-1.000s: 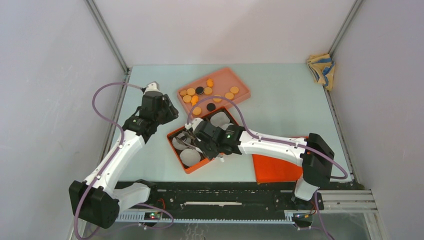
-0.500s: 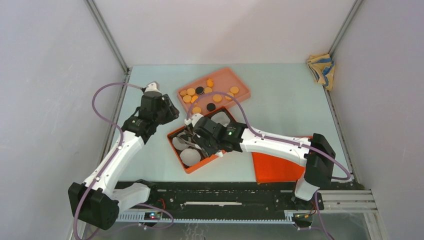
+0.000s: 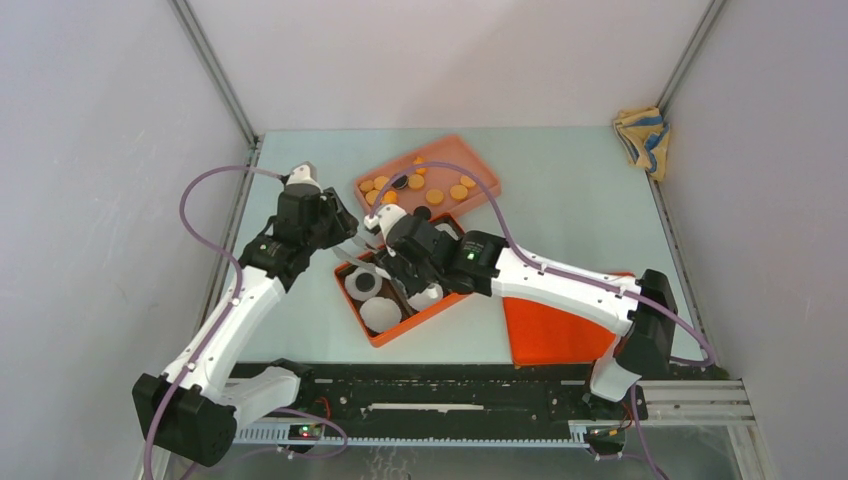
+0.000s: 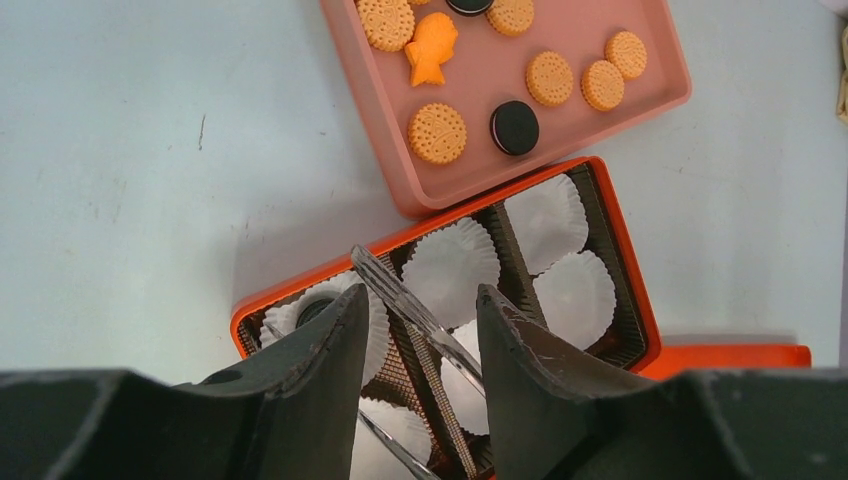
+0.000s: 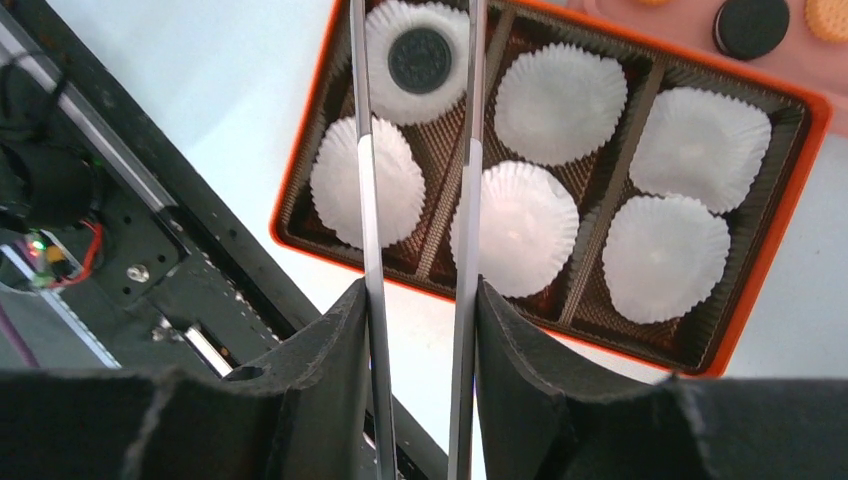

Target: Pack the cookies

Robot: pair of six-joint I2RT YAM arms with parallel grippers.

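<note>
Orange and black cookies (image 4: 437, 133) lie in the pink tray (image 3: 475, 160), among them a black one (image 4: 514, 127) and a fish-shaped orange one (image 4: 432, 50). Another black cookie (image 5: 420, 60) rests in a white paper cup at a corner of the orange box (image 3: 392, 334). My right gripper (image 5: 420, 290) is shut on metal tongs (image 5: 365, 180), whose two blades stand apart over that cookie without touching it. In the top view this gripper (image 3: 398, 268) hangs over the box. My left gripper (image 4: 420, 295) is open and holds nothing, hovering above the table just behind the box's left end (image 3: 335, 228).
Several white paper cups (image 5: 665, 257) without cookies fill the box's other brown compartments. An orange lid (image 3: 555, 335) lies at the near right by the right arm. A yellow and blue cloth (image 3: 640, 140) sits in the far right corner. The black rail (image 3: 450, 395) runs along the near edge.
My right gripper has drawn back toward the pink tray and its tongs have spread, uncovering a black cookie in the corner cup. The left gripper has barely shifted.
</note>
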